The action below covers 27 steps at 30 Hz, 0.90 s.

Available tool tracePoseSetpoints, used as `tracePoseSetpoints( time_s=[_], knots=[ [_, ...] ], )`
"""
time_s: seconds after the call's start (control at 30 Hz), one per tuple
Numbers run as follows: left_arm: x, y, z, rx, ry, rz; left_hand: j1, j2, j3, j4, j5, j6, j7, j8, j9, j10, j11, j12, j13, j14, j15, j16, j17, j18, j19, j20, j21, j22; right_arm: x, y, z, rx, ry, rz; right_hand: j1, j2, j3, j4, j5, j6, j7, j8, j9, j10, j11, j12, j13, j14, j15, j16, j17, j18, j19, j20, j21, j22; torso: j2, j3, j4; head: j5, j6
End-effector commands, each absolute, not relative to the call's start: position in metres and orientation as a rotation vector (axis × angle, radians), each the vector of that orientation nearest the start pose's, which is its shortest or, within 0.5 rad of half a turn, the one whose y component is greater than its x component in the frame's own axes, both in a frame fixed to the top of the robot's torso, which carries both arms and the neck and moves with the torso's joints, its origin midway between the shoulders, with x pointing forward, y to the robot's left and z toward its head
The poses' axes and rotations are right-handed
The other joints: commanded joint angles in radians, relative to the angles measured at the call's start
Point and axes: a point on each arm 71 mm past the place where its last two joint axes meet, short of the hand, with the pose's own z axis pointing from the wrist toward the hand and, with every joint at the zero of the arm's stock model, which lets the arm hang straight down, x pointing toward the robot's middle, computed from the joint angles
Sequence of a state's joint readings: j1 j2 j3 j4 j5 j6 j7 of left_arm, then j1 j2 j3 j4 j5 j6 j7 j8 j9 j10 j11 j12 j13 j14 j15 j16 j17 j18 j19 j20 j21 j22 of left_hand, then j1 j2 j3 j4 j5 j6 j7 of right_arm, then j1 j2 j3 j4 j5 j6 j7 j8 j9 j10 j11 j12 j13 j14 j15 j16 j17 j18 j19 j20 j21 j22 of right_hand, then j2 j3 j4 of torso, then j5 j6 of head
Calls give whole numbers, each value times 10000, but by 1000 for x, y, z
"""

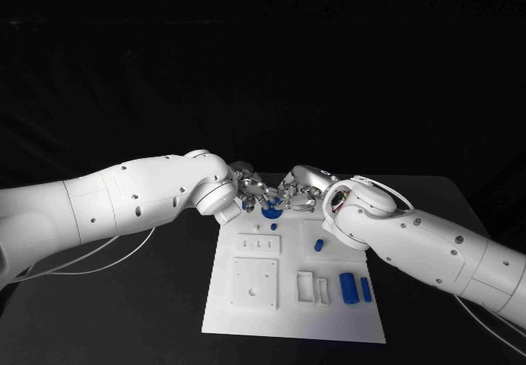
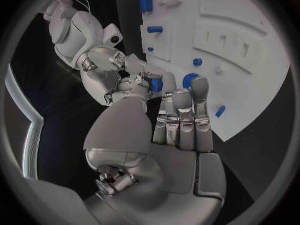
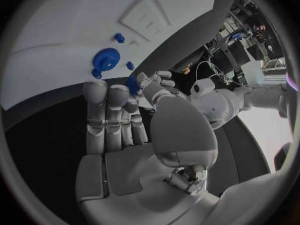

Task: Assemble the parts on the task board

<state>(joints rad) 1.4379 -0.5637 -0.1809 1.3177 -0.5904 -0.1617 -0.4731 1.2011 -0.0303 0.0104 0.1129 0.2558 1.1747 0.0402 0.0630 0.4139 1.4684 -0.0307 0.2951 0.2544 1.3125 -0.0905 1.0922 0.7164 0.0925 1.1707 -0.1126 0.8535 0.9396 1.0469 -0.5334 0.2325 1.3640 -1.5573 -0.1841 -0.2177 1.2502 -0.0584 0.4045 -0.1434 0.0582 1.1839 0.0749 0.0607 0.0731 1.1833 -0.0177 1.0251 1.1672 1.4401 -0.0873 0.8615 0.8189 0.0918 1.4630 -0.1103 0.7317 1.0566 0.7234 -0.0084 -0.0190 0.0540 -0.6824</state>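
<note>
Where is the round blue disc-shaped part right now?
In the right wrist view the round blue disc lies on the white task board near its far edge, just beyond both hands' fingertips.

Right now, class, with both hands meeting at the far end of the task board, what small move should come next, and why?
Probably tighten the left hand on the small blue part, then let the right hand release it: both the left hand and the right hand appear to pinch it just above the blue round part.

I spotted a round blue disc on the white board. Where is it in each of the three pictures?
Head view: round blue disc, at the board's far end.
Left wrist view: near the picture's middle.
Right wrist view: near the board's edge.
Shared landmark: the slotted white plate beside it.
</note>
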Motion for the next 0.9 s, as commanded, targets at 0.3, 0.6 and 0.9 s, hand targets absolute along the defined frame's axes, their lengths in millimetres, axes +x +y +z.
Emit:
tracePoseSetpoints(
  time_s=[0.3, 0.6, 0.9],
  knots=[
    [534, 130, -160, -5653, 21693, -7083, 402, 401, 77, -672, 1112, 10, -85, 10, -102, 121, -110, -116, -84, -68, -29, 50, 0, -182, 92, -12, -179, 231, 509, -92, -179, -1069, 16909, 7361, 84, -6, -16, 68, 69, 123, -62, 27, 12, -50, -21, 26, -3, 35, -16, -67, 15, 170, 523, 3, -33, -14, -3, 9, 3, 11, 0],
    [534, 128, -160, -5729, 21711, -7153, 479, 492, 234, -979, 1619, -15, -84, 12, -152, 150, -112, -162, -138, -65, -34, 90, 23, -197, 112, -17, -308, 435, 508, -90, -178, -1118, 16925, 7381, 84, -6, -16, 68, 69, 123, -62, 27, 12, -50, -21, 26, -3, 35, -16, -67, 15, 170, 523, 3, -33, -14, -1, 14, -4, 45, 27],
    [533, 127, -160, -6043, 21745, -7595, 732, 853, 834, -1484, 2480, -16, -76, 50, 119, 241, -109, -234, -225, -52, -39, 138, 44, -205, 104, -22, -402, 601, 510, -91, -180, -1123, 17025, 7265, 91, -6, -24, 65, 73, 125, -61, 27, 13, -54, -20, 25, -6, 34, -16, -77, 24, 180, 523, 4, -38, -24, 1, 7, -7, 20, 11]
  ],
)
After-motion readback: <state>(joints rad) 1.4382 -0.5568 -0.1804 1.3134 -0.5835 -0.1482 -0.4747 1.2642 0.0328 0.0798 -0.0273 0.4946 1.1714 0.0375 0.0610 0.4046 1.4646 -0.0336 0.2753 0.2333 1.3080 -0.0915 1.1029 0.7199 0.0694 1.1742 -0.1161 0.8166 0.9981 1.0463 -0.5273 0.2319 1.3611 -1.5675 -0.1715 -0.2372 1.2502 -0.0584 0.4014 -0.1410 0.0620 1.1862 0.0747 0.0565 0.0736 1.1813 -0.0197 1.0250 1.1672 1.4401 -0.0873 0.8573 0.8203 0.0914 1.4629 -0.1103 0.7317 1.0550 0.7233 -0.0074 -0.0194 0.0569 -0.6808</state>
